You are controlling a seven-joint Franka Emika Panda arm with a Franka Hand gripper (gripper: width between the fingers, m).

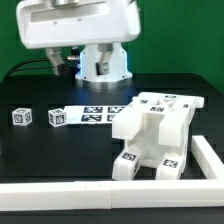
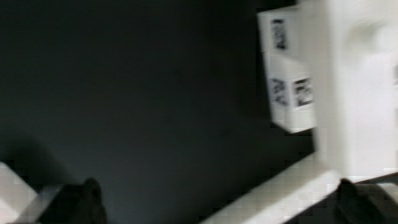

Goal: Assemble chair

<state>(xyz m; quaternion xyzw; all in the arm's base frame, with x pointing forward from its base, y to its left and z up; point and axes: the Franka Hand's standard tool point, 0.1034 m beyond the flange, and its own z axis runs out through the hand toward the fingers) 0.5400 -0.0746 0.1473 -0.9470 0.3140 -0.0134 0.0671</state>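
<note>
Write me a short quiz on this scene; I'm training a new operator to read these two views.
1. Which stands nearer the white rail: the chair or the marker board?
2. True or false: the chair sits at the exterior view's left.
3. In the wrist view, the gripper is: A open; B shut on the chair; C shut on the marker board.
Key: 1 chair; 2 false; 3 A.
</note>
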